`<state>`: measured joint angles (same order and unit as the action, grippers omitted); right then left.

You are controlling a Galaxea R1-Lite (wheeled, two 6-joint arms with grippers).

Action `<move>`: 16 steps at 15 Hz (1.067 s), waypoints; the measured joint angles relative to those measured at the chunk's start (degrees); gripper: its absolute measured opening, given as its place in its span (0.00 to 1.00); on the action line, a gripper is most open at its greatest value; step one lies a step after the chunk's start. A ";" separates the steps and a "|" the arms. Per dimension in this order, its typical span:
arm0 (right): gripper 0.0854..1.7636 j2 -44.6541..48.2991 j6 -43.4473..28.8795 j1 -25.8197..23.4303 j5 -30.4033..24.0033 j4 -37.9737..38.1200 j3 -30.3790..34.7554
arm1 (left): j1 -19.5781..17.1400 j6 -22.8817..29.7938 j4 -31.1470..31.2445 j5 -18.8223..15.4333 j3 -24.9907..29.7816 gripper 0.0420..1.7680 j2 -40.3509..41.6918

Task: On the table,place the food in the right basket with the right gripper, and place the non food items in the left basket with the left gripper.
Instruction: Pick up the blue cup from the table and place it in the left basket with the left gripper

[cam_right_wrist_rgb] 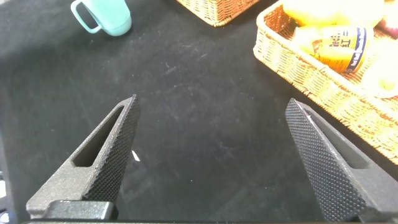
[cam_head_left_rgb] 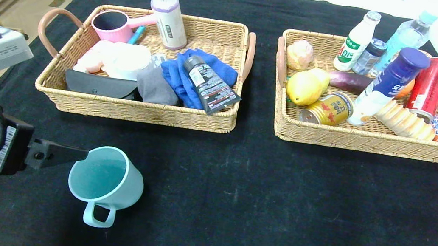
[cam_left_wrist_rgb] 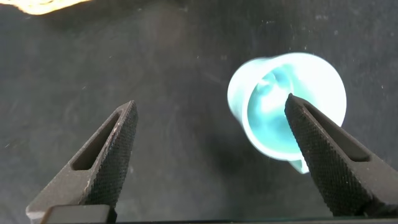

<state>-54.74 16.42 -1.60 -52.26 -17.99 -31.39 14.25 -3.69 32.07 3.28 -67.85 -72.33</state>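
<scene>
The left gripper (cam_left_wrist_rgb: 208,155) has its fingers wide apart, one tip at the rim of the blue cup (cam_head_left_rgb: 105,182) on the black table (cam_head_left_rgb: 255,197). It should straddle the wall, squeeze, then carry it to the left basket (cam_head_left_rgb: 139,109). The right gripper (cam_right_wrist_rgb: 208,155) waits open, near the right basket (cam_head_left_rgb: 370,142).

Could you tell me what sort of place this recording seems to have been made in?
Probably a lab or test room staged for sorting: a table under black cloth, two wicker baskets of sorted goods, pale flooring beyond.
</scene>
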 joint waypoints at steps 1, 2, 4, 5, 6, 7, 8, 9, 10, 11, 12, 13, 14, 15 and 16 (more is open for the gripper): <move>0.97 -0.06 0.04 0.00 0.04 -0.02 0.15 | 0.24 0.17 -0.02 0.20 -0.33 0.97 -0.96; 0.97 -0.15 0.04 0.02 0.01 -0.02 0.20 | 0.40 0.43 0.00 0.49 -0.48 0.97 -1.79; 0.97 -0.50 0.04 0.02 0.06 -0.09 0.24 | 0.60 0.54 -0.10 0.51 -0.56 0.97 -2.80; 0.97 -0.69 0.11 0.11 0.09 -0.22 0.22 | 0.90 0.59 -0.10 0.60 -0.54 0.97 -3.22; 0.97 -0.85 0.17 0.30 0.09 -0.22 0.22 | 1.29 0.69 -0.11 0.62 -0.44 0.97 -3.69; 0.97 -0.94 0.26 0.41 0.09 -0.24 0.24 | 1.54 0.83 -0.11 0.63 -0.34 0.97 -4.13; 0.97 -1.00 0.24 0.48 0.09 -0.24 0.30 | 1.73 1.22 -0.21 0.66 -0.30 0.97 -4.63; 0.97 -1.10 0.20 0.50 0.11 -0.26 0.30 | 1.93 1.38 -0.18 0.66 -0.23 0.97 -5.05; 0.97 -1.16 0.15 0.52 0.11 -0.24 0.30 | 2.00 1.39 -0.18 0.71 -0.11 0.97 -5.42; 0.97 -1.21 0.15 0.52 0.11 -0.24 0.30 | 2.04 1.41 -0.21 0.71 0.07 0.97 -5.81; 0.97 -1.22 0.15 0.52 0.11 -0.26 0.30 | 2.11 1.49 -0.18 0.66 0.22 0.97 -6.28; 0.97 -1.24 0.04 0.56 0.09 -0.26 0.28 | 2.08 1.52 -0.24 0.66 0.35 0.97 -6.73; 0.97 -1.27 0.00 0.59 0.11 -0.26 0.28 | 2.11 1.49 -0.33 0.66 0.52 0.97 -7.22; 0.97 -1.27 0.02 0.59 0.09 -0.28 0.24 | 2.15 1.46 -0.52 0.63 0.66 0.97 -7.69; 0.97 -1.27 0.02 0.61 0.11 -0.30 0.22 | 2.19 1.44 -0.74 0.66 0.72 0.97 -8.11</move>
<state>-56.00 16.45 -0.99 -52.15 -18.30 -31.17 16.45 -2.26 31.33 3.94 -67.13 -80.43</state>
